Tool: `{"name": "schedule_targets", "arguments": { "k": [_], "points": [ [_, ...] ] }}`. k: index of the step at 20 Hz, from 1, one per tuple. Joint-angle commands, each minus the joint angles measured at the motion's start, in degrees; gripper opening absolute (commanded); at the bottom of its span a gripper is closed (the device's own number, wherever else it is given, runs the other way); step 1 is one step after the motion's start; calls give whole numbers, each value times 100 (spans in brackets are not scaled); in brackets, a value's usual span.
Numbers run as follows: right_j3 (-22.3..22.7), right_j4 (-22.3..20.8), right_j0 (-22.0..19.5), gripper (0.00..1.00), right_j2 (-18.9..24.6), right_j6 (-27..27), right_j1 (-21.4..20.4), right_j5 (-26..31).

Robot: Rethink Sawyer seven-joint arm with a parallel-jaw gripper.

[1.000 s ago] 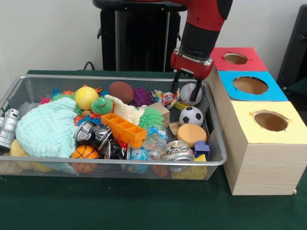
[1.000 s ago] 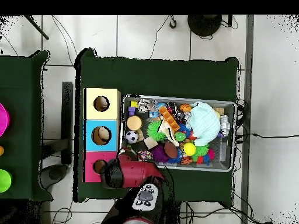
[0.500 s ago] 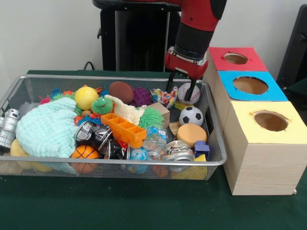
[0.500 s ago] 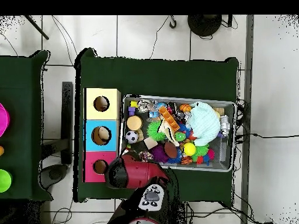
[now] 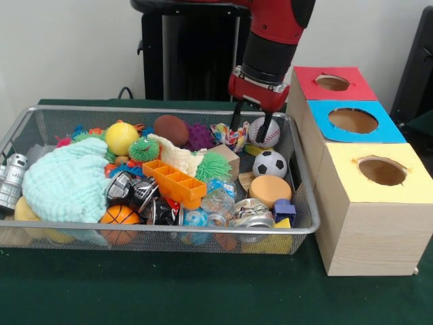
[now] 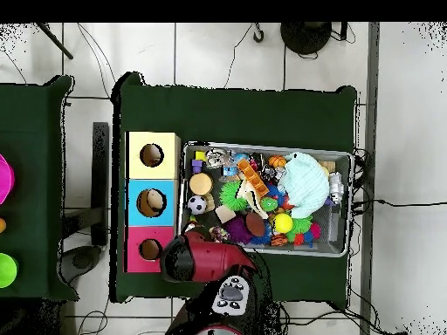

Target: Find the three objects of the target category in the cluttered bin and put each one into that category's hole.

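Going left to right along the wire bin (image 5: 40, 115): a silver robot toy (image 5: 11, 177) is sitting at the left edge, a mint knitted cloth (image 5: 64, 181) is lying beside it, and a mini basketball (image 5: 119, 216) is resting against the front wall. Toward the back edge, a yellow ball (image 5: 122, 137) and a brown ball (image 5: 170, 129) are lying among the fuzzy toys, with an orange tray (image 5: 174, 182) near the middle.

At the bin's back right corner the gripper (image 5: 252, 130) is hanging with its two fingers pointing straight down and spread. One finger is showing in front of the baseball (image 5: 264, 132), so the ball seems to be lying between the fingers or just behind them; it is not being squeezed. A soccer ball (image 5: 269, 163) is lying just in front of the baseball, toward the bin's front.

Right of the bin, the boxes are standing in a row: red hole (image 5: 332, 82) at the back, blue hole (image 5: 353, 120) in the middle, yellow hole (image 5: 381, 170) in front. In the overhead view the arm is covering that corner, hiding the open fingers.
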Motion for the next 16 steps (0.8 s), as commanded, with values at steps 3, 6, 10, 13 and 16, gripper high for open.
{"name": "schedule_targets", "arguments": {
  "k": [3, 6, 10, 13, 16],
  "points": [
    [259, -40, -248, 100, 479, 660, 269, -81],
    [283, -71, -324, 100, 477, 654, 331, -153],
    [317, -75, -410, 100, 454, 650, 358, -142],
    [342, -73, -445, 100, 434, 662, 367, -157],
    [363, -41, -444, 100, 449, 708, 411, -196]
  ]
}}
